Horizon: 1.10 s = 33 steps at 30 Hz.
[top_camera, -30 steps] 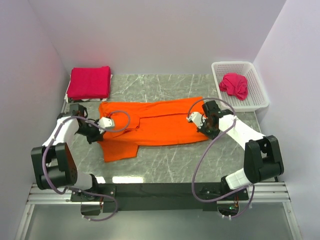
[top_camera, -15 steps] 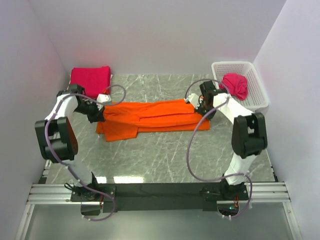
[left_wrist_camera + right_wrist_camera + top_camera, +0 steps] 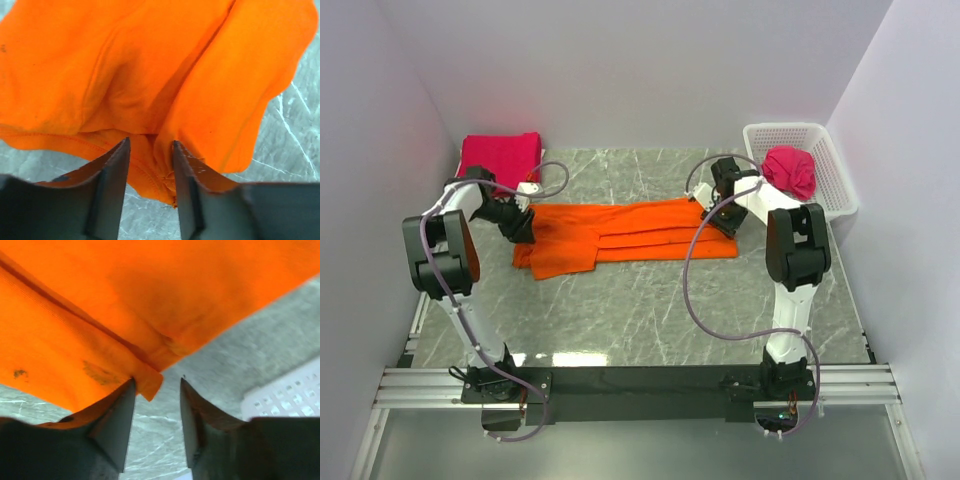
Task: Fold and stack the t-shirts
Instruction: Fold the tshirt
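**Lengthwise Fold Laid Down; Cross Fold Pending**

The orange t-shirt point(image 3: 620, 235) lies across the middle of the surface point(image 3: 650, 310) as a long band, doubled lengthwise. At its left end a flap juts toward the near edge.

The left end effector point(image 3: 150, 145) sits at the band's far-left corner. Its jaws are parted and the hem lies loose between them, with nothing clamped. The right end effector point(image 3: 157, 382) sits at the band's far-right corner, also parted; the cloth corner touches one finger only.

Judgement: the lengthwise fold is complete and the cloth is free of both arms. The next move likely calls for gripping one end and carrying it over the other, with the layers kept aligned.

A folded crimson-pink t-shirt point(image 3: 500, 163) lies at the far-left corner. Another point(image 3: 790, 170) lies crumpled in the white basket point(image 3: 835, 195) at the far-right corner.
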### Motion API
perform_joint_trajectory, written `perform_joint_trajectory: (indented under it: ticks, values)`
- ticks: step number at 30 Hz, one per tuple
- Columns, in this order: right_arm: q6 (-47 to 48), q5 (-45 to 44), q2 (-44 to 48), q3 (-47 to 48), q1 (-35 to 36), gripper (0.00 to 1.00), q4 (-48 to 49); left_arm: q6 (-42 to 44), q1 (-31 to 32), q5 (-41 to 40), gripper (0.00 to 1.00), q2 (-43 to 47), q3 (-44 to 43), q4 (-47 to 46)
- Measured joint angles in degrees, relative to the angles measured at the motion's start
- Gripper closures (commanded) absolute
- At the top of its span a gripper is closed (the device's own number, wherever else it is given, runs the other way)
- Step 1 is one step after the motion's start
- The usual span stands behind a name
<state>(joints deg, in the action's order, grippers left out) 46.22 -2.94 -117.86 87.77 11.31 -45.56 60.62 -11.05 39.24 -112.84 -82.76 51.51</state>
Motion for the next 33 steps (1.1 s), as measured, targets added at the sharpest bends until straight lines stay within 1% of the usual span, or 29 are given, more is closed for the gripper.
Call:
perform_joint_trajectory:
  ticks: [1,3,5,6,8,10,12,15,18,22,29,30,33]
  values:
    - [-0.5,-0.5,0.0,0.2,0.0,0.5,0.2,-0.5,-0.1,0.0,0.51,0.2,0.2,-0.6]
    - [-2.2,-0.8,0.5,0.5,-0.1,0.43,0.6,-1.9,-0.4,-0.1,0.48,1.8,1.7,-2.6]
    - [-3.8,-0.7,1.4,0.9,-0.1,0.43,0.5,-3.1,-0.8,-0.3,0.47,5.3,4.8,-4.6]
    - [-5.0,-0.5,2.1,1.1,-0.1,0.43,0.4,-3.5,-0.9,-0.4,0.47,7.8,6.5,-5.1]
    - [-7.0,0.4,3.8,1.6,-0.2,0.46,-0.3,-4.4,-1.0,-0.7,0.47,13.4,9.9,-6.2]
    - [-9.4,2.1,5.3,2.2,-0.3,0.52,-1.4,-5.6,0.1,-1.6,0.47,19.3,13.4,-7.8]
    - [-11.8,4.4,6.1,2.8,-0.3,0.53,-2.7,-7.6,2.3,-2.3,0.47,24.7,17.7,-9.7]
    - [-15.4,8.7,6.3,3.2,-0.3,0.53,-4.4,-11.3,5.3,-3.4,0.47,28.2,23.1,-11.8]
    - [-18.2,11.4,6.3,3.0,-0.3,0.53,-6.1,-16.0,6.8,-5.0,0.47,28.1,27.9,-13.6]
    - [-19.8,12.8,6.5,1.2,-0.3,0.53,-6.2,-19.9,8.1,-9.4,0.47,27.8,32.8,-15.9]
    - [-20.7,13.3,6.5,-0.9,-0.3,0.54,-6.5,-23.4,10.2,-15.3,0.47,25.2,34.7,-21.2]
    - [-20.8,13.3,6.5,-0.9,-0.3,0.54,-6.6,-23.9,10.6,-16.0,0.49,24.5,34.7,-21.8]
    - [-20.9,13.4,6.5,-0.9,-0.3,0.54,-6.6,-24.5,11.8,-18.4,0.6,22.9,34.3,-24.3]
